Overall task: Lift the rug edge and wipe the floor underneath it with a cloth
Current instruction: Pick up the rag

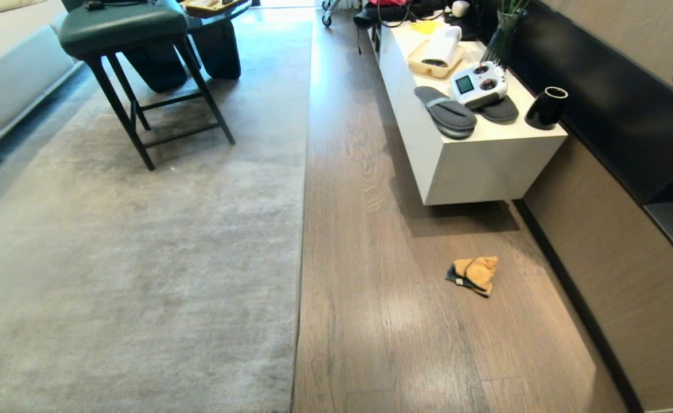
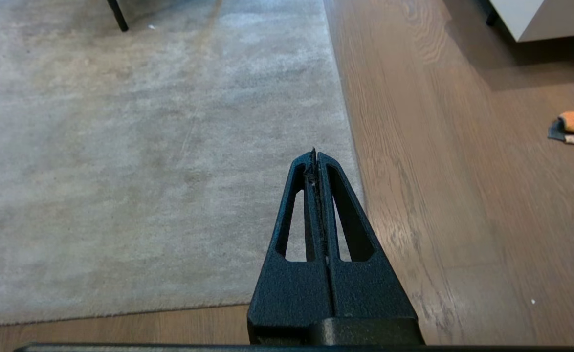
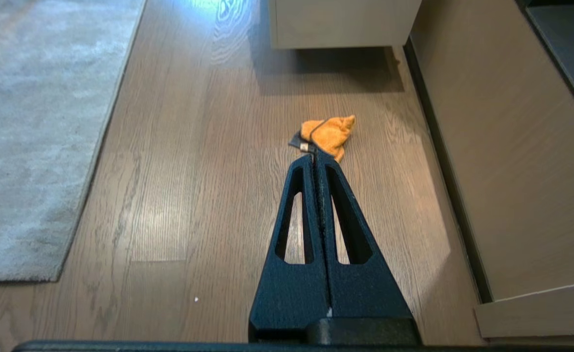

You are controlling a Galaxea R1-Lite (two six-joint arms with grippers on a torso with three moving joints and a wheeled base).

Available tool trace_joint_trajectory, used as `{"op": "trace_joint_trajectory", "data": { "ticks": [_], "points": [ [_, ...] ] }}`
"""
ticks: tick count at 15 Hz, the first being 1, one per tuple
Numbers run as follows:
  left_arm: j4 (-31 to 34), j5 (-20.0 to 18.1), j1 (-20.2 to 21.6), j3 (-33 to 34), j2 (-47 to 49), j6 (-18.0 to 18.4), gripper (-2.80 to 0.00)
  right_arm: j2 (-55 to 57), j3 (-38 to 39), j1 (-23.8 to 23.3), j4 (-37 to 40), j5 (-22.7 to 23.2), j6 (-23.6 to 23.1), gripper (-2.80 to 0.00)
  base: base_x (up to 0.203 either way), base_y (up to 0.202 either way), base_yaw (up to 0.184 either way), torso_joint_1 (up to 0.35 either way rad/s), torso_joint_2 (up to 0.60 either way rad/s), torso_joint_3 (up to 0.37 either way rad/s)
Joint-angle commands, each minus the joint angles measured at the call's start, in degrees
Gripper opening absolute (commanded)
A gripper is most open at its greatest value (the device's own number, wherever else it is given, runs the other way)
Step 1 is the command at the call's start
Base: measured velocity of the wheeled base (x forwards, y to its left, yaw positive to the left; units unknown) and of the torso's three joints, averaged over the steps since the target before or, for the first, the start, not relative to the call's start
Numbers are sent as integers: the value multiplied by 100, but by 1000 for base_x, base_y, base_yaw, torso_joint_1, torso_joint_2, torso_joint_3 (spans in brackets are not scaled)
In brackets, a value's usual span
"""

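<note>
A large light grey rug lies flat at the left; its straight rug edge (image 1: 302,241) runs up the middle of the head view. Brown wood-grain floor (image 1: 382,321) lies to its right. The orange-yellow cloth (image 1: 474,274) with a dark part sits crumpled on the floor near the wall. Neither arm shows in the head view. My left gripper (image 2: 315,152) is shut and empty, held above the rug edge (image 2: 348,127) near the rug's near corner. My right gripper (image 3: 315,155) is shut and empty, held above the floor with the cloth (image 3: 328,133) just beyond its tips.
A white low cabinet (image 1: 457,160) stands along the right wall with slippers, a remote controller and a black cup on top. A dark stool (image 1: 136,74) stands on the rug at the back left. A sofa (image 1: 10,74) borders the far left.
</note>
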Motion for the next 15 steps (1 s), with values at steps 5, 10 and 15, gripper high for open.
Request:
{"op": "trace_joint_trajectory", "data": {
  "ticks": [5,10,15],
  "points": [
    [2,1,1,0,0,-8,-280,7,0,2,2,-1,-2,-280,0,0,0,5,1,-198],
    [2,-2,1,0,0,-8,-280,7,0,2,2,7,-2,-280,0,0,0,5,4,-197],
    [2,7,1,0,0,-26,-280,7,0,2,-4,3,-2,-280,0,0,0,3,3,-196]
  ]
}}
